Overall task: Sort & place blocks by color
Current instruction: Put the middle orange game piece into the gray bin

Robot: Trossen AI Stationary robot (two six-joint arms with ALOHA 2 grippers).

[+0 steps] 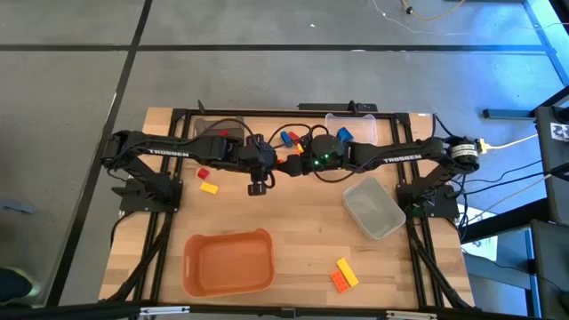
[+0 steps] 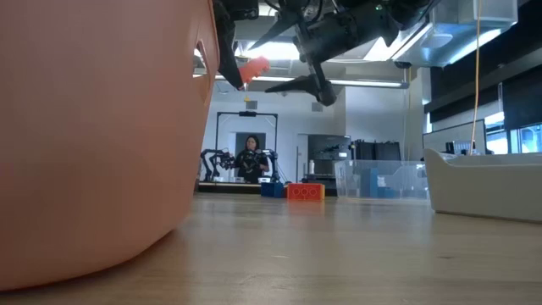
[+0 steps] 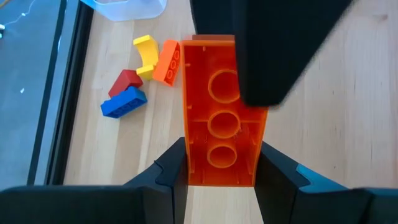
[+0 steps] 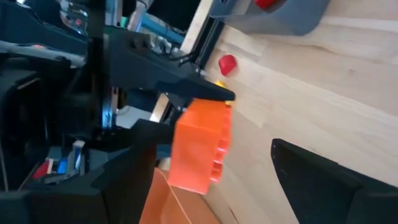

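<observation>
An orange block (image 3: 219, 118) hangs in the air over the table's middle, with my left gripper (image 3: 217, 180) shut on it. My right gripper (image 4: 214, 162) comes from the right and is open, a finger on either side of the block's free end (image 4: 199, 146). One of its fingers (image 3: 273, 56) overlaps the block; whether it touches I cannot tell. Loose blocks lie on the wood: a yellow (image 3: 147, 55), orange (image 3: 166, 62), red (image 3: 124, 81) and blue (image 3: 123, 102) cluster, a red (image 1: 203, 173) and a yellow (image 1: 209, 188) on the left, and two (image 1: 343, 275) near the front edge. My left gripper pinches the orange block's two long sides (image 3: 189, 171) between its two fingers, at the end nearest the wrist. The fingers slant down from the table's left and lie along the block. The block sticks out ahead of them, hollow underside toward the wrist camera, lifted clear of the table.
An orange bin (image 1: 228, 262) stands near the front left and fills the left of the low view. A clear bin (image 1: 373, 206) sits at the right, another clear bin (image 1: 351, 124) at the far edge, and a dark bin (image 1: 218, 133) with a red block at the far left.
</observation>
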